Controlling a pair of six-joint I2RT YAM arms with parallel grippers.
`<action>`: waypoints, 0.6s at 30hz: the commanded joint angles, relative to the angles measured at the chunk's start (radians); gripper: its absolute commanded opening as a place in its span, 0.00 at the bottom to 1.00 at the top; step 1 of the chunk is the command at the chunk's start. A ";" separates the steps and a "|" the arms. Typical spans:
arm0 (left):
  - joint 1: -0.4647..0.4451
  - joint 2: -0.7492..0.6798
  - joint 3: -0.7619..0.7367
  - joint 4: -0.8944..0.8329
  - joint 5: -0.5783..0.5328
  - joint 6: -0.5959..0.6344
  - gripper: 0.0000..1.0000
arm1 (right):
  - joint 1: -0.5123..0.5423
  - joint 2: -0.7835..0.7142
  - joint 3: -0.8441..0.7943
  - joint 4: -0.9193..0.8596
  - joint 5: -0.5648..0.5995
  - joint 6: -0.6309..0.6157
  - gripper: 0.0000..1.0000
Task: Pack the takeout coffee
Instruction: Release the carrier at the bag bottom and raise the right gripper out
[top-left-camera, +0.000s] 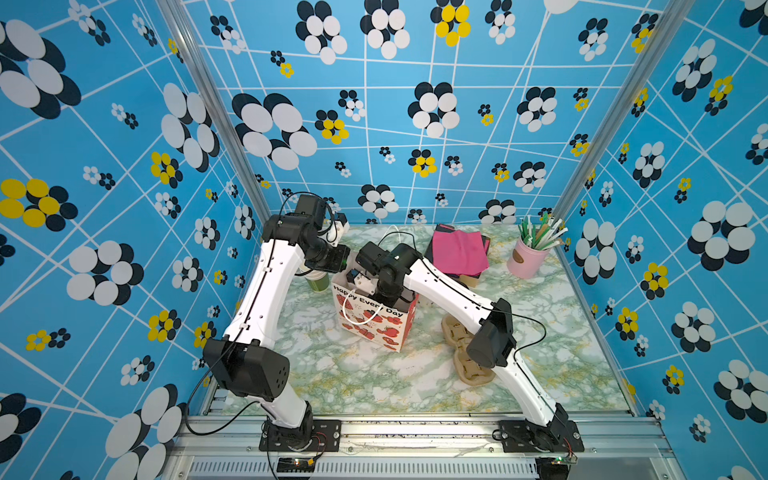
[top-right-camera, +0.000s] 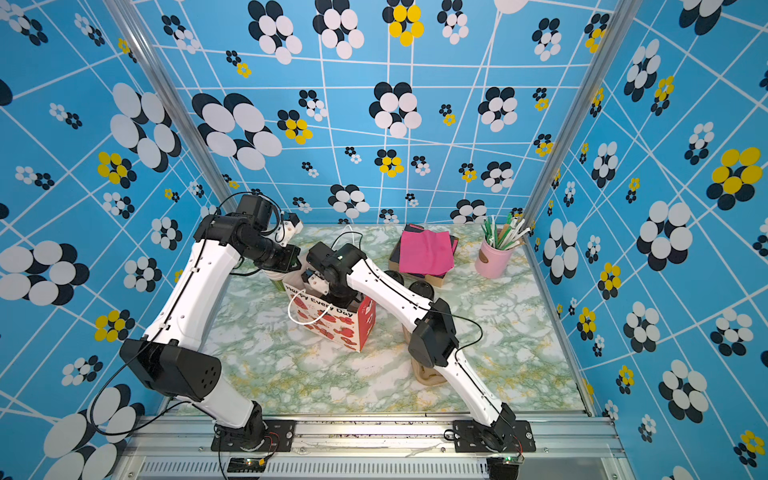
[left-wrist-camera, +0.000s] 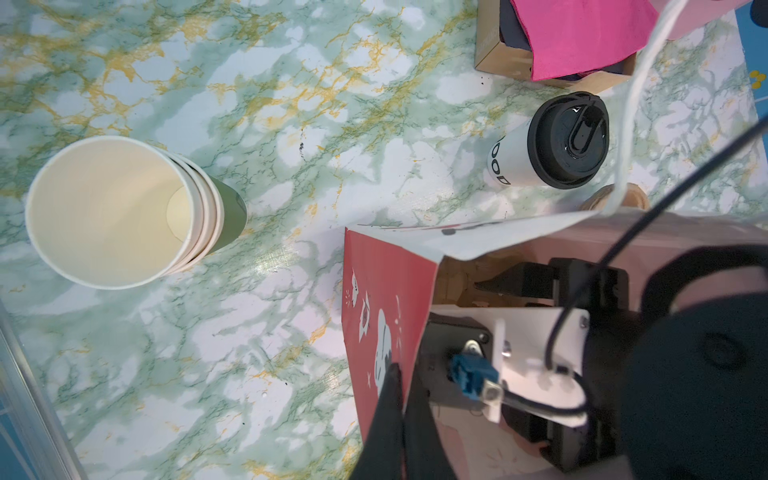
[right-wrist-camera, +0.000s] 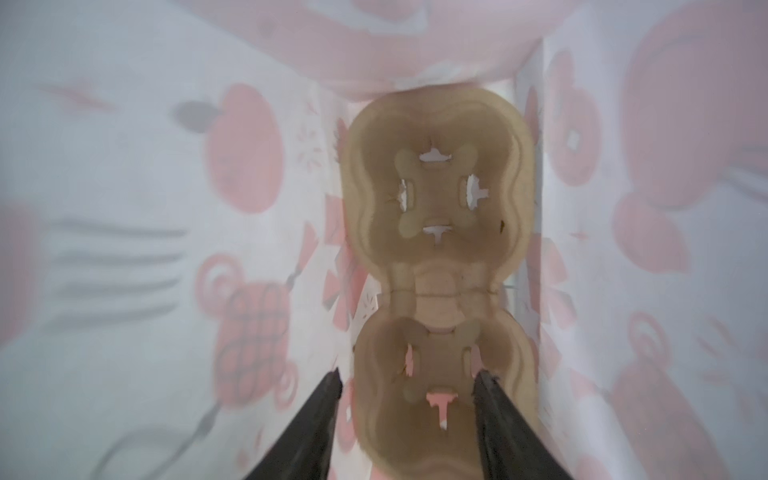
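Note:
The takeout coffee (left-wrist-camera: 552, 141), a small white cup with a black sip lid, stands on the table between the gift bag and a cardboard box. The red-and-white gift bag (top-left-camera: 374, 324) (top-right-camera: 328, 324) stands upright and open mid-table. My left gripper (left-wrist-camera: 399, 374) is shut on the top edge of the bag's red side wall (left-wrist-camera: 382, 299). My right gripper (right-wrist-camera: 407, 378) is down inside the bag, open. Its fingers are above the near end of a brown pulp cup carrier (right-wrist-camera: 436, 187) lying on the bag's floor. In both top views the right arm hides the bag's inside.
A stack of lidless cups (left-wrist-camera: 112, 212) (top-left-camera: 318, 280) stands left of the bag. At the back are a cardboard box with pink napkins (top-left-camera: 457, 251) (left-wrist-camera: 582, 37) and a pink tin of straws (top-left-camera: 528, 257). More pulp carriers (top-left-camera: 465, 353) lie under the right arm.

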 joint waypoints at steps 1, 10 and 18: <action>0.011 -0.029 -0.014 -0.031 -0.022 0.015 0.00 | 0.013 -0.036 0.018 -0.006 -0.023 -0.001 0.58; 0.009 -0.045 -0.028 -0.033 -0.027 0.003 0.00 | 0.015 -0.118 0.020 0.032 -0.028 0.005 0.68; 0.010 -0.070 -0.055 -0.024 -0.024 -0.008 0.00 | 0.015 -0.152 0.016 0.043 0.004 0.007 0.78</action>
